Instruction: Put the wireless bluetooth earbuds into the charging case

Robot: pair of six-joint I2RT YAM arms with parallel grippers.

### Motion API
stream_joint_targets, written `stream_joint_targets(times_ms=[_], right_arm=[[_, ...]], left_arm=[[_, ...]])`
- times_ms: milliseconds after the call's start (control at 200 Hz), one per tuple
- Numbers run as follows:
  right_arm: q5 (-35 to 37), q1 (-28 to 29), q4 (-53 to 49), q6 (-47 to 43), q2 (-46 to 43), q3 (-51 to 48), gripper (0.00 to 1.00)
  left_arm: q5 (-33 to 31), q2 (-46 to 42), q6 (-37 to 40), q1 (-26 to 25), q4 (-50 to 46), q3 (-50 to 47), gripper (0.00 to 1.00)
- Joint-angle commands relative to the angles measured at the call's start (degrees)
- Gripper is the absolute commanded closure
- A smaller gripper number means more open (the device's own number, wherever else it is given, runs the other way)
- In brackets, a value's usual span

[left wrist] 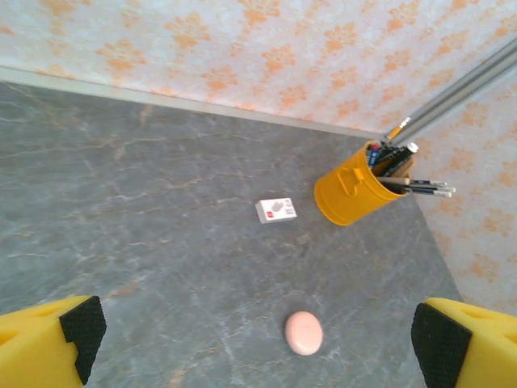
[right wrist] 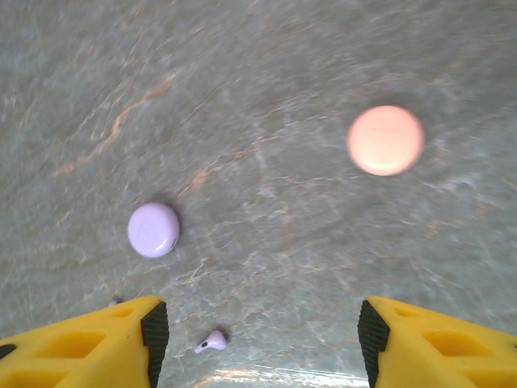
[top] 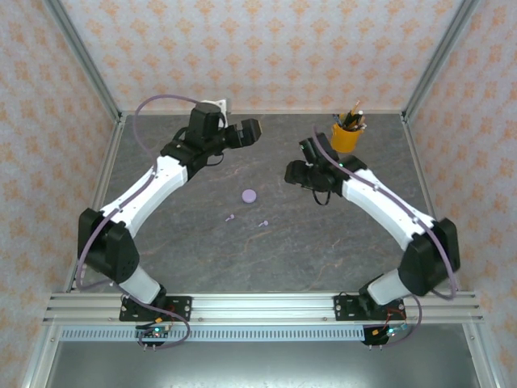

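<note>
Left gripper (left wrist: 258,335): fingers (left wrist: 79,325) were spread wide with nothing between them, hanging clear above the table (left wrist: 145,202). The pink case (left wrist: 304,332), a smooth disc, lay on the stone below the gap, a little toward the right-hand finger. A small white box (left wrist: 276,210) lay further ahead. The yellow pencil cup (left wrist: 353,192) stood ahead and to the right.

Right gripper (right wrist: 260,335): its fingers also stood apart, pinching nothing. One lilac earbud (right wrist: 212,342) lay on the table just inside its left-hand finger (right wrist: 152,331), untouched. The lilac case (right wrist: 153,229) sat ahead of that same finger. The pink case lay further ahead, toward the other finger.

Top view: a second lilac earbud (top: 230,217) lay near the first. Both were loose on the table, outside the lilac case, on the base side of both grippers.
</note>
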Motion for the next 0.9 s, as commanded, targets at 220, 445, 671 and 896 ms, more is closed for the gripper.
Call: stream_joint_targets(times_ms=[220, 445, 671, 896], right_arm=[[-5.21, 4.02, 2.66, -8.66, 20.75, 14.49, 0.34], [-8.89, 4.47, 1.46, -9.16, 33.95, 24.61, 0.34], [-12.58, 4.83, 1.62, -7.92, 41.02, 30.41, 0.34], [-14.58, 6.08, 1.95, -7.59, 43.05, 30.61, 0.36]], left_arm=[[-20.91, -12.12, 0.62, 2.32, -2.68, -11.66, 0.00], [-22.82, -16.62, 0.93, 3.89, -1.68, -15.40, 0.00], [-25.33, -16.67, -5.46, 6.19, -1.46, -17.23, 0.00], [-25.01, -17.89, -8.90, 8.79, -1.65, -19.33, 0.00]])
